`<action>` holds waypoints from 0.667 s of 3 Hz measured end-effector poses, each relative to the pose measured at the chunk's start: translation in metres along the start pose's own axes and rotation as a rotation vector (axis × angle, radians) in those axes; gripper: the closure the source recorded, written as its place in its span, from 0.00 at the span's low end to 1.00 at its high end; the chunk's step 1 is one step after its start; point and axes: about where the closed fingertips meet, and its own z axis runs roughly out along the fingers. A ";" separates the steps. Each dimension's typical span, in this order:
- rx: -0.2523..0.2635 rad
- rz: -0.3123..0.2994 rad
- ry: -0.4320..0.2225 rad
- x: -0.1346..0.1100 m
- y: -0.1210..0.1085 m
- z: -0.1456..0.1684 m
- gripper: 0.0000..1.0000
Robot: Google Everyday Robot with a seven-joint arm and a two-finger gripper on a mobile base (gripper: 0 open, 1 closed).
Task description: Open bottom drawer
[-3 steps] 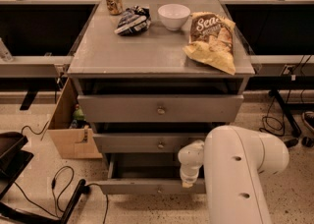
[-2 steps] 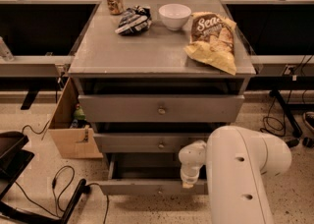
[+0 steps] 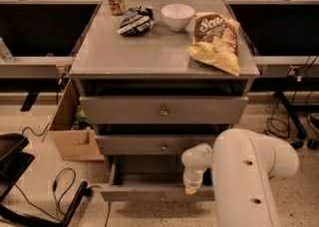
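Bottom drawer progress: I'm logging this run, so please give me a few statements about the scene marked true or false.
The slim-fronted grey bottom drawer is pulled out, its inside showing. True.
The gripper hangs over the white bowl. False: it is low, at the bottom drawer's front edge.
The yellow chip bag lies in the drawer. False: it lies on the grey cabinet top.
A brown cardboard box stands left of the cabinet. True.
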 end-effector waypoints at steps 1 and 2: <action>-0.036 0.001 -0.008 0.001 0.012 0.002 1.00; -0.060 0.002 -0.014 0.001 0.020 0.003 1.00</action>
